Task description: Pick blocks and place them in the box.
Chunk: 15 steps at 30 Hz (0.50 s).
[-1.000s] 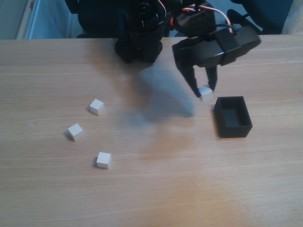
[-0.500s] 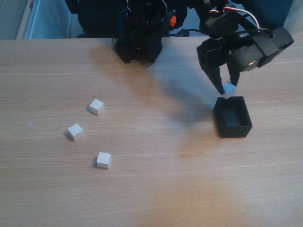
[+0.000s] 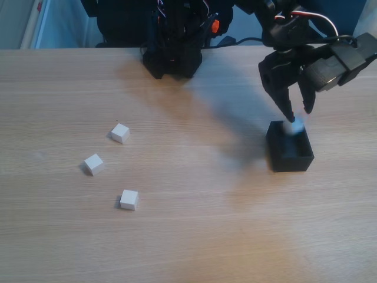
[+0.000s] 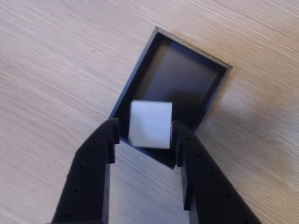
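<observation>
Item: desk (image 3: 194, 236), light wood grain, seen in the fixed view across the whole frame below a dark background strip.

Item: three loose white blocks, lower left quarter of the fixed view, all resting on the desk and well apart from the box. The nearest block (image 3: 129, 199) is placed lowest in the frame; a second block (image 3: 93, 164) is found up and to its left; a third block (image 3: 120, 132) is found above those two, toward the centre left.

Item: box (image 3: 289, 147), black, open-topped, thin-walled, set at the right of the fixed view at mid height. In the wrist view the box (image 4: 140, 77) is shown tilted across the centre of the frame, its interior dark.

Item: released block (image 4: 150, 124), white, centred in the wrist view over the near end of the box opening. In the fixed view it is seen as a pale blur (image 3: 293, 125) at the far rim of the box.

Item: gripper (image 3: 296, 115), black, upper right of the fixed view, pointed down at the box. Its fingers (image 4: 100, 158) are set narrow, opening, with the block just released.

Item: arm base (image 3: 172, 50), black, top centre of the fixed view, at the far edge of the desk.
</observation>
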Each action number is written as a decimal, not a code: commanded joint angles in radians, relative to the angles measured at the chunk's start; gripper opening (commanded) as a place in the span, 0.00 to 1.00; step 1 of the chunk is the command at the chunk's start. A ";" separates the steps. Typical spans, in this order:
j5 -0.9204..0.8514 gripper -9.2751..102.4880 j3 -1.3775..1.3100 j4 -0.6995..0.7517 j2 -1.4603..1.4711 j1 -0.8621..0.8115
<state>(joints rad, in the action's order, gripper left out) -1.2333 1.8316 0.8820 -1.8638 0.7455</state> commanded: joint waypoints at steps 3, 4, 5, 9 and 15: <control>-0.017 0.20 -0.015 0.018 -0.028 -0.031; -0.023 0.20 -0.005 0.029 -0.040 -0.038; -0.029 0.18 0.008 0.043 -0.057 -0.046; -0.040 0.08 0.100 0.097 -0.169 -0.124; -0.163 0.08 0.354 0.207 -0.457 -0.354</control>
<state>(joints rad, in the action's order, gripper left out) -1.3438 2.1154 1.0569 -2.1783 0.4924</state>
